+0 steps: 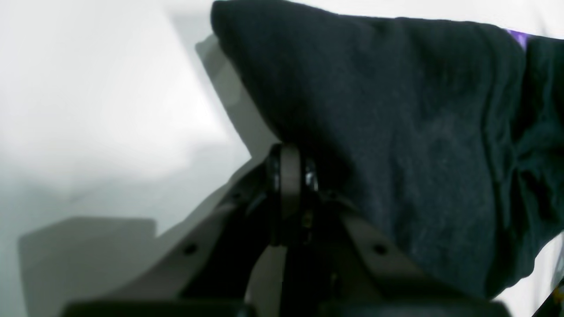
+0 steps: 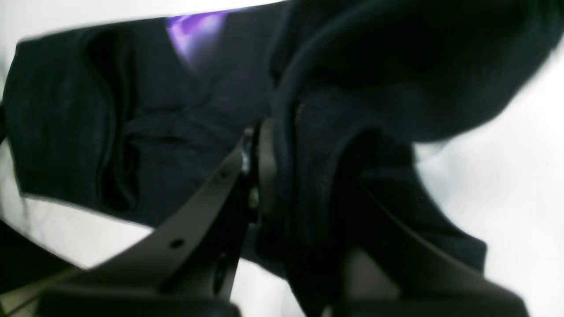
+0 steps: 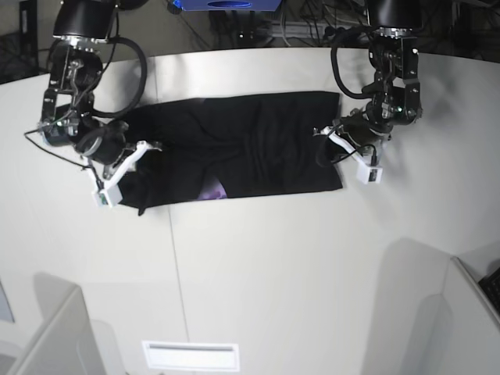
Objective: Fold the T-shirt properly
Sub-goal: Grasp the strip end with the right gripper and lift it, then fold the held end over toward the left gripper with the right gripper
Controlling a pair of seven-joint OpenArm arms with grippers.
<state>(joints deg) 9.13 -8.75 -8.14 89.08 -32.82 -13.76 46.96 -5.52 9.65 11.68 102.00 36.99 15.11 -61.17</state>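
- Black cloth T-shirt [image 3: 242,148] lies spread across the far half of the pale surface [image 3: 273,266], a purple scrap of print peeking out at its near edge.
- Right pincer [image 2: 269,176], at the scene's left end, is clenched on a bunched fold of the shirt.
- Left pincer [image 1: 291,176], at the right end, is clamped on the shirt's edge.
- Best lift both ends level and together, keeping the cloth taut, so the fold lands straight.
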